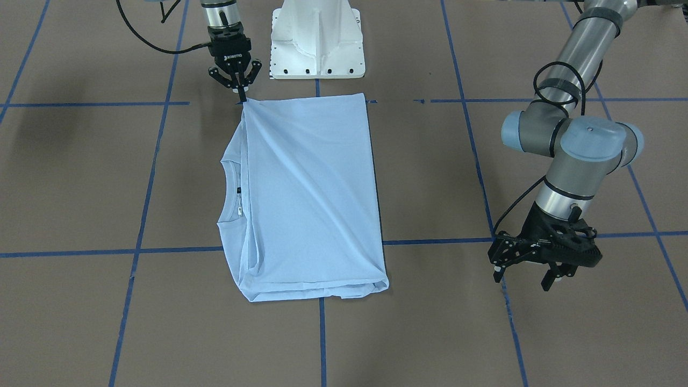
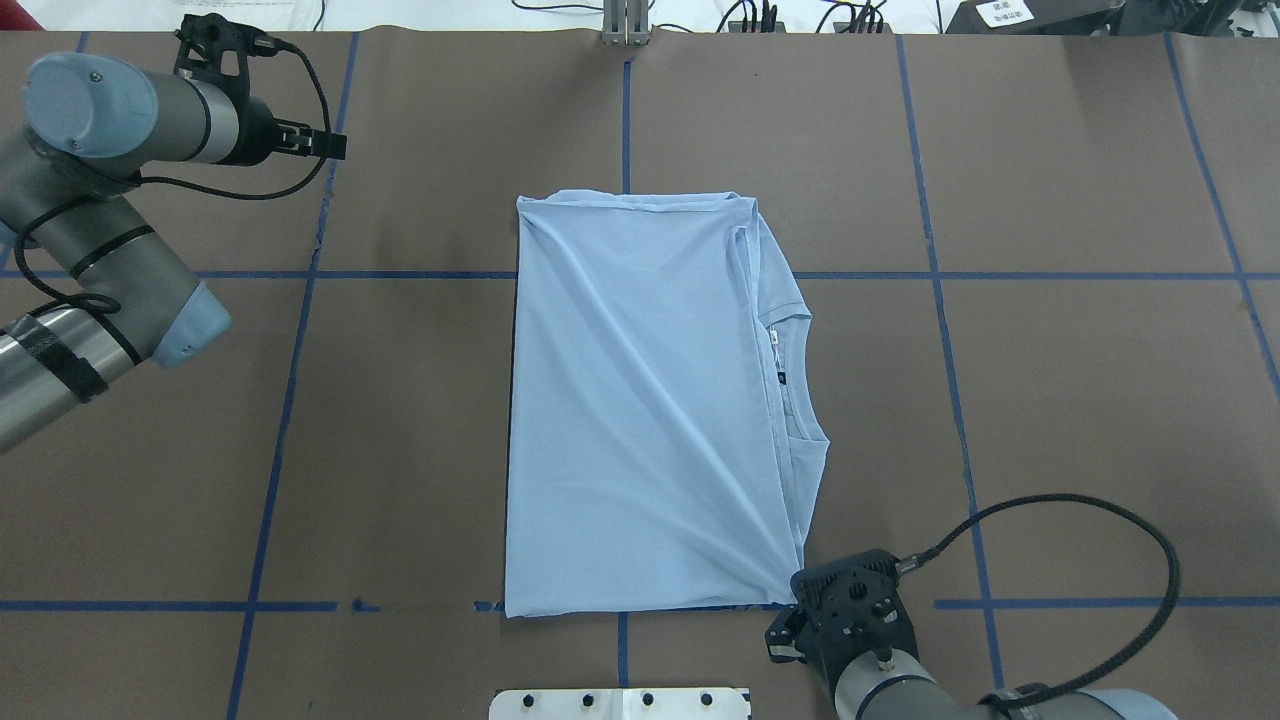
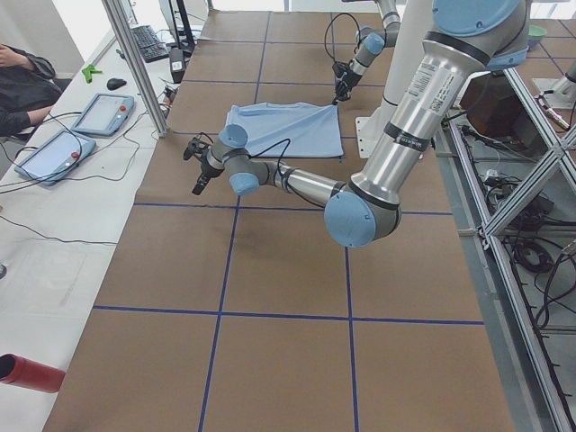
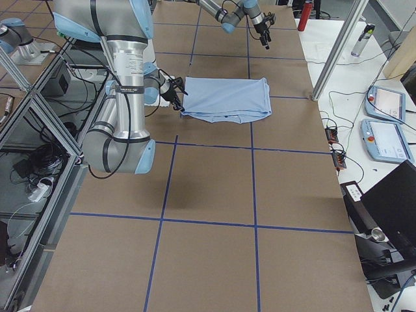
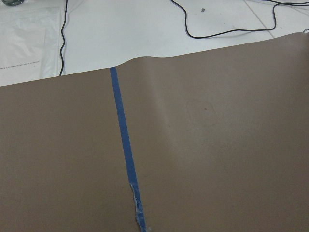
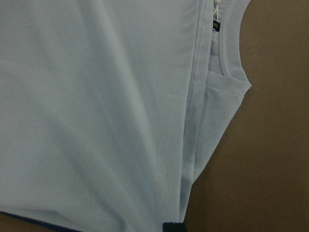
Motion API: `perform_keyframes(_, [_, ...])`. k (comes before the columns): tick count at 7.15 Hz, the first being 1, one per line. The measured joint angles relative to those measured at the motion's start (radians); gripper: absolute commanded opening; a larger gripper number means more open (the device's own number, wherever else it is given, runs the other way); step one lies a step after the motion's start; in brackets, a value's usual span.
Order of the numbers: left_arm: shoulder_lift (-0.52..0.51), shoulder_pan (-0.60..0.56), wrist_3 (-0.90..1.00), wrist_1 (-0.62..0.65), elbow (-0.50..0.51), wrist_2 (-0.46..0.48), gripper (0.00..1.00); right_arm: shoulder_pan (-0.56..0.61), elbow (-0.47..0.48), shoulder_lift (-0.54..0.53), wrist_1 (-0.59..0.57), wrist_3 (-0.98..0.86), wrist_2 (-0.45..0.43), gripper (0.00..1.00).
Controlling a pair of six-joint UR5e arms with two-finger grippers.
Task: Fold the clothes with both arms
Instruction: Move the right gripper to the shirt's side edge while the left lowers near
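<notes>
A: Your T-shirt (image 1: 312,188) lies folded into a long rectangle on the middle of the tabletop (image 1: 80,188). One short end is close to the robot-side edge, just in front of the white pedestal base (image 1: 317,43).

B: And you have the collar (image 1: 228,193) peeking out along the long side toward the robot's right. The dark neck label (image 1: 238,189) shows just inside it, beside the edge of the folded-over layer.

A: Look at your right gripper (image 1: 241,97). It points down at the shirt's corner nearest the base on the robot's right, with its fingers pinched together on the cloth there. Long creases run from that corner slantwise across the top layer.

B: Your right wrist view agrees. The cloth fills most of it, with a stitched hem, the collar and the label, and a dark fingertip (image 6: 174,227) sits at the very bottom against the fabric.

A: Your left gripper (image 1: 522,279) is well apart from the shirt, over bare tabletop on the robot's left half, toward the operators' edge. Its fingers stand apart with nothing between them.

B: Your left wrist view shows only brown tabletop, a strip of blue tape (image 5: 123,145) and that edge. Beyond it you see a white surface with black cables (image 5: 227,31).
</notes>
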Motion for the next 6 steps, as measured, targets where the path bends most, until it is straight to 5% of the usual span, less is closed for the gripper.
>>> perform_keyframes(1, [0.0,0.0,0.0,0.0,-0.001,0.0,1.0,-0.038,0.002,-0.004,-0.001,0.078,-0.037,1.0])
perform_keyframes(3, [0.0,-0.001,0.0,0.0,-0.002,-0.001,1.0,-0.041,0.008,0.007,0.002,0.106,-0.04,1.0])
perform_keyframes(6, [0.014,0.003,-0.04,0.009,-0.054,-0.062,1.0,0.184,0.021,0.1,0.047,0.0,0.184,1.0])
